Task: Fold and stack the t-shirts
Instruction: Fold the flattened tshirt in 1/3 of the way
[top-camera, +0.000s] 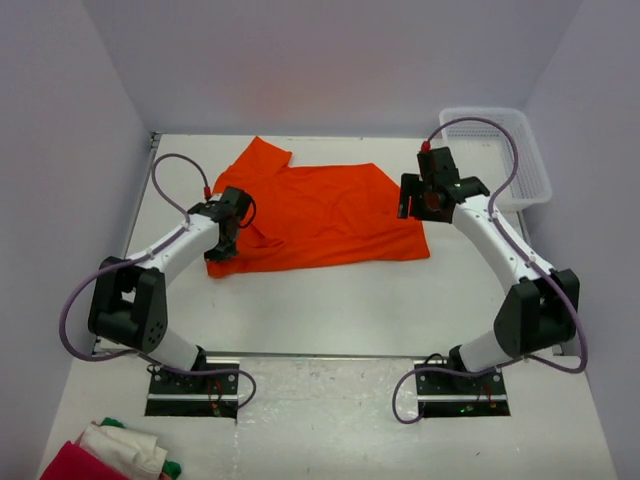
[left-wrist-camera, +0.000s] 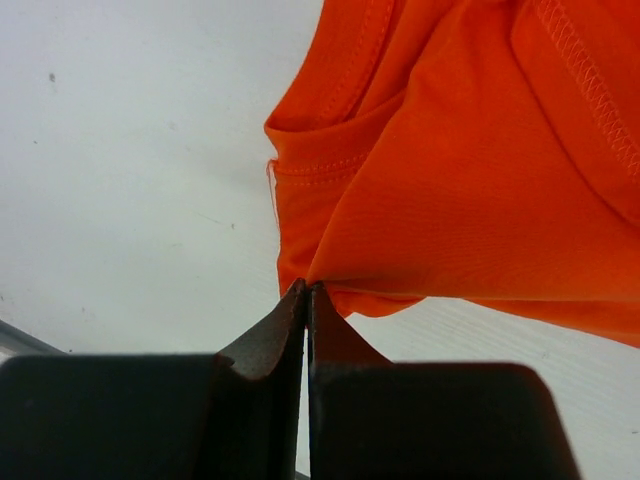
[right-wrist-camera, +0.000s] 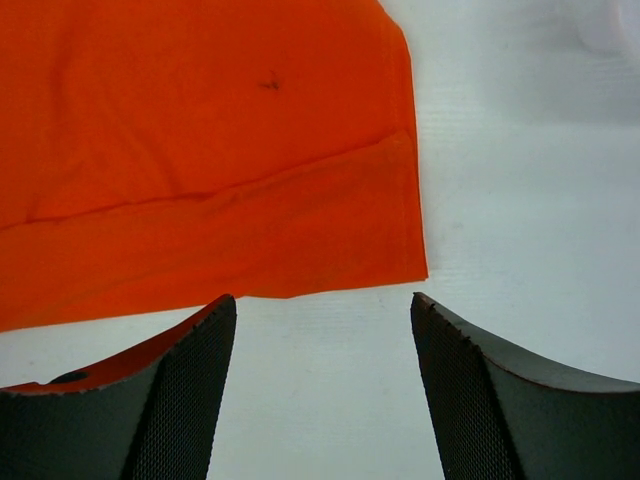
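A bright orange t-shirt (top-camera: 320, 212) lies partly folded and rumpled across the middle of the table. My left gripper (top-camera: 224, 248) is at its near left corner. In the left wrist view the jaws (left-wrist-camera: 307, 287) are shut, pinching an edge of the orange t-shirt (left-wrist-camera: 470, 190), which is bunched and drawn up from the table. My right gripper (top-camera: 412, 203) hovers at the shirt's right edge. In the right wrist view it (right-wrist-camera: 322, 300) is open and empty over bare table, and the shirt's corner (right-wrist-camera: 250, 180) lies just beyond the fingertips.
A white plastic basket (top-camera: 500, 150) stands at the back right corner. A pile of red, white and green cloth (top-camera: 110, 455) lies at the near left, in front of the arm bases. White walls close in the table on three sides.
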